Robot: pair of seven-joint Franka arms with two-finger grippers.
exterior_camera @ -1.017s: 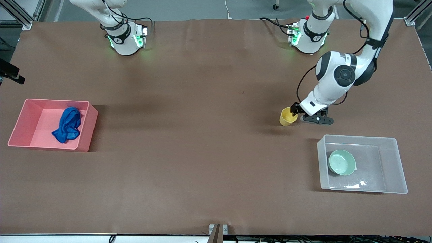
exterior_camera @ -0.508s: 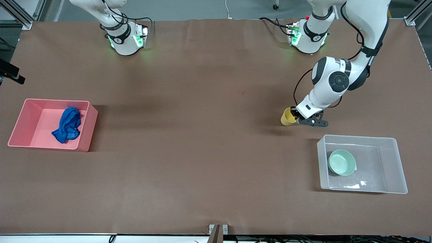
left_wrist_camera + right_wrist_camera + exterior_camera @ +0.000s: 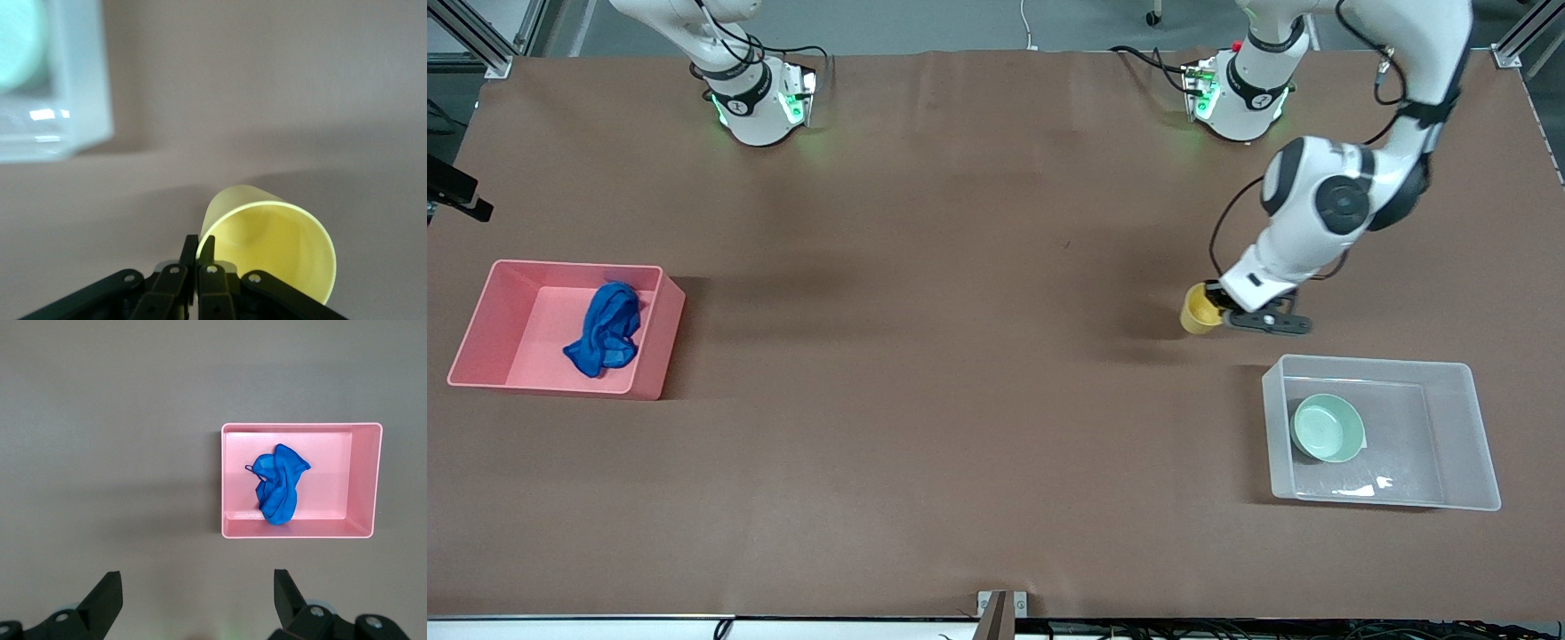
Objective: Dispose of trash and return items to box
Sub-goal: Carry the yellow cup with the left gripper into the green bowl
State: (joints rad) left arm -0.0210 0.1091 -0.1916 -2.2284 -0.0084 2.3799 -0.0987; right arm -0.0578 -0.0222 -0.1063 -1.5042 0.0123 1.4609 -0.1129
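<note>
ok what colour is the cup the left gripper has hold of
Yellow. The cup, pinched at its rim by the left gripper, shows best in the left wrist view.

Brown table (image 3: 960, 356) with pink bin (image 3: 654, 342), clear box (image 3: 1467, 444)

Smooth plastic cup (image 3: 270, 233), wrinkled blue cloth (image 3: 605, 329), translucent box (image 3: 1463, 436)

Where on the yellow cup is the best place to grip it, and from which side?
At the rim wall, as the left gripper does now: one finger inside the mouth, one outside, shut on the thin wall. The yellow cup is open-mouthed and thin-walled, so a pinch on the wall from the mouth end should hold it for carrying to the clear box.
</note>
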